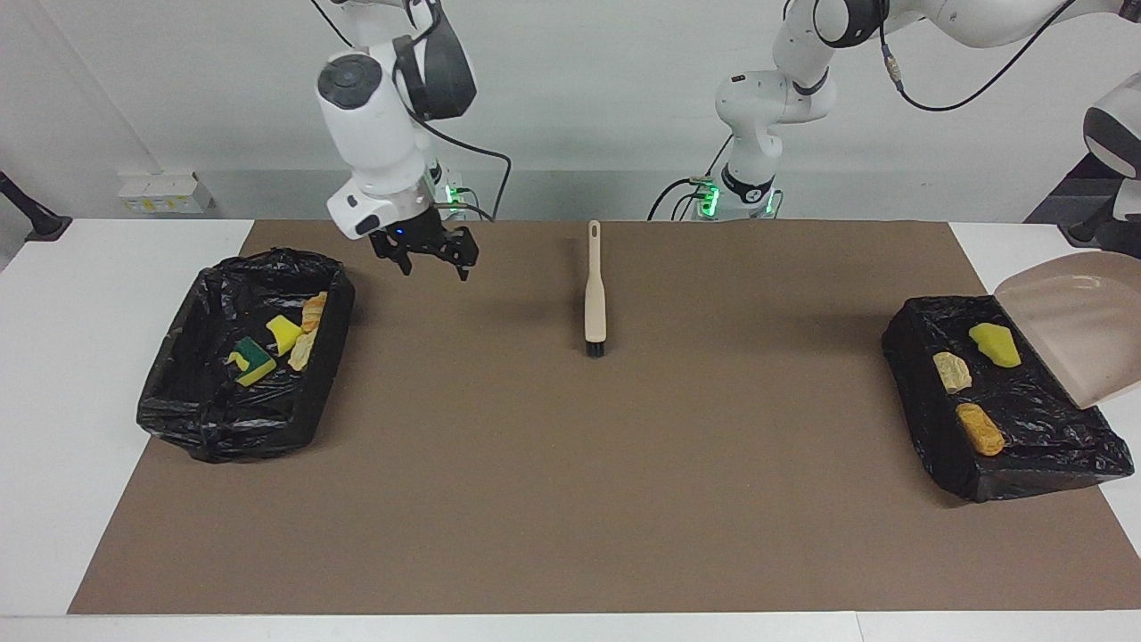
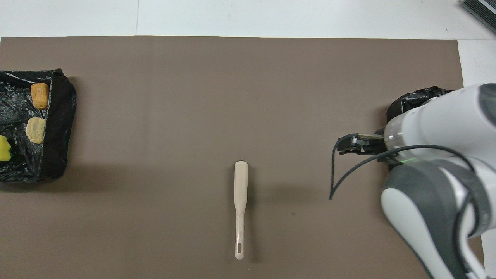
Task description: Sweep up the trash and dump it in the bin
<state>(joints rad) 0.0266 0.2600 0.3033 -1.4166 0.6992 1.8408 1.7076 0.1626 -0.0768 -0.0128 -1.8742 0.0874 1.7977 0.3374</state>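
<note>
Although the brush [image 1: 595,290] lies alone on the brown mat [image 1: 570,499] in the middle of the counter, bristles pointing away from the robots, no scrap remains beside it, so the sweeping looks finished. The trash sits in two black-lined bins: four pieces in the bin at the right arm's end [image 1: 205,419], and three more, a yellow sponge chunk [image 1: 996,344] and two tan pieces, in the bin at the left arm's end [image 1: 927,455]. The beige dustpan [image 1: 1074,325] is tipped steeply over that second bin with nothing left on it, which suits a dump just completed. The left pincer is out of view at the dustpan's handle, closed narrow, presumably on that handle. The right pincer [image 1: 430,259] is wide open and empty over the mat beside its own bin, moving quickly toward that side. No brand, label or writing can be read anywhere.
</note>
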